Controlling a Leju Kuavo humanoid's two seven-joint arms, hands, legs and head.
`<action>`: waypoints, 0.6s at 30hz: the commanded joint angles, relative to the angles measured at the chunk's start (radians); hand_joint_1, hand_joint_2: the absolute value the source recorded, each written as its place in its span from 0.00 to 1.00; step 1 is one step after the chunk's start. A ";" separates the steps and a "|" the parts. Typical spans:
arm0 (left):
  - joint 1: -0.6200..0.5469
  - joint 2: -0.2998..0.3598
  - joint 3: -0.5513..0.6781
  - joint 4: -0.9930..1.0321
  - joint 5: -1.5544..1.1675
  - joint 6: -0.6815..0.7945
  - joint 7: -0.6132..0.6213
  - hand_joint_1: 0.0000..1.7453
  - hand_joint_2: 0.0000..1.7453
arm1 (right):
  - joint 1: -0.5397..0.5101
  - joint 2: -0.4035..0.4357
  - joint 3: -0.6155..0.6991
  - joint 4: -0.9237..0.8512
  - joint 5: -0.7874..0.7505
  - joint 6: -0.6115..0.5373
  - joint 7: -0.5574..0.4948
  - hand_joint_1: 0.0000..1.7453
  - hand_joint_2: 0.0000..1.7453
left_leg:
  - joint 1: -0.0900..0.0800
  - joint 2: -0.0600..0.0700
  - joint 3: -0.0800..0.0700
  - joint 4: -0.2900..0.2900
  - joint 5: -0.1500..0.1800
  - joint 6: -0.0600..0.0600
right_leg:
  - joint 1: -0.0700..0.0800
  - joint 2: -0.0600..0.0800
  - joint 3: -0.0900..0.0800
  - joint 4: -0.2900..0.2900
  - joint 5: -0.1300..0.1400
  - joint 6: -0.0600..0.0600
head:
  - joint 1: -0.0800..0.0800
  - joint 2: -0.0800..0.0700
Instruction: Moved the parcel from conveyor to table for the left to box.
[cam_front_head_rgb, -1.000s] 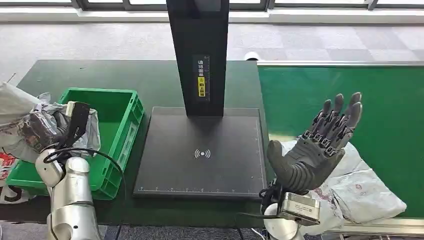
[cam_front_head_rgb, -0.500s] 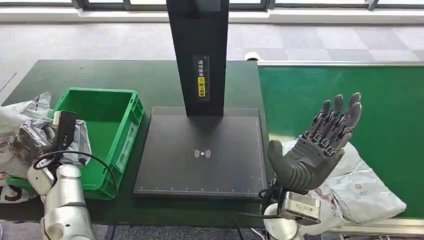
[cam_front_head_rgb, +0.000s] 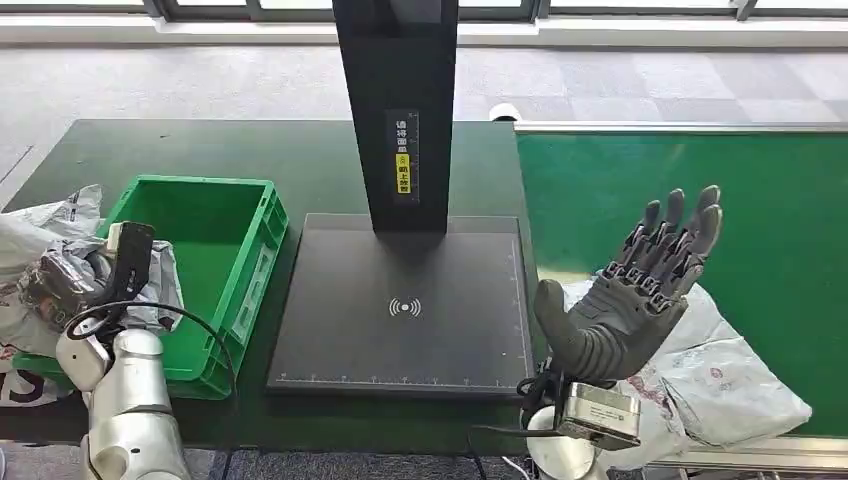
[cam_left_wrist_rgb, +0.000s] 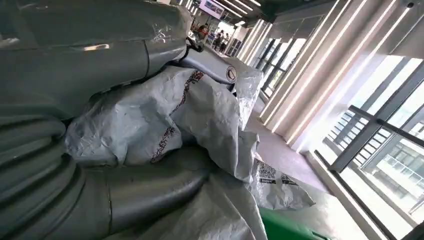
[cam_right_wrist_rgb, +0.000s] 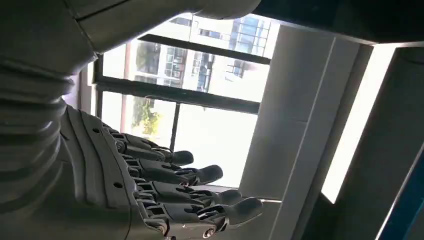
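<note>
A crumpled grey plastic parcel (cam_front_head_rgb: 35, 250) hangs at the left edge of the green crate (cam_front_head_rgb: 262, 240), and my left hand (cam_front_head_rgb: 58, 288) grips it. In the left wrist view the thumb and fingers (cam_left_wrist_rgb: 145, 185) wrap around the parcel's (cam_left_wrist_rgb: 150, 120) creased film. My right hand (cam_front_head_rgb: 640, 290) is raised above the near edge of the green conveyor (cam_front_head_rgb: 700, 180), palm up, fingers spread and holding nothing. The right wrist view shows its fingers (cam_right_wrist_rgb: 175, 192) stretched out. A second grey parcel (cam_front_head_rgb: 745, 385) lies on the belt under that hand.
A black scanner plate (cam_front_head_rgb: 405, 310) with a tall black post (cam_front_head_rgb: 395, 100) stands mid-table between crate and conveyor. The dark green table (cam_front_head_rgb: 250, 150) runs behind the crate. A metal rail (cam_front_head_rgb: 680, 127) edges the conveyor's far side.
My left hand has carried the parcel leftward and a little lower, from over the crate's left part to about its left edge, then held still. The right hand has stayed put.
</note>
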 joint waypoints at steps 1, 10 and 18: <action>-0.052 0.011 0.092 0.054 0.000 -0.002 -0.002 1.00 1.00 | 0.031 0.029 0.029 0.048 -0.005 0.001 0.001 0.00 1.00 | 0.000 0.000 0.002 -0.001 0.000 0.000 | 0.000 0.000 0.001 -0.001 0.000 -0.001 | 0.000 0.000; -0.052 0.011 0.092 0.054 0.000 -0.002 -0.002 1.00 1.00 | 0.031 0.029 0.029 0.048 -0.005 0.001 0.001 0.00 1.00 | 0.000 0.000 0.002 -0.001 0.000 0.000 | 0.000 0.000 0.001 -0.001 0.000 -0.001 | 0.000 0.000; -0.052 0.011 0.092 0.054 0.000 -0.002 -0.002 1.00 1.00 | 0.031 0.029 0.029 0.048 -0.005 0.001 0.001 0.00 1.00 | 0.000 0.000 0.003 -0.003 0.000 0.000 | 0.000 -0.001 0.003 -0.002 0.000 -0.001 | 0.000 0.000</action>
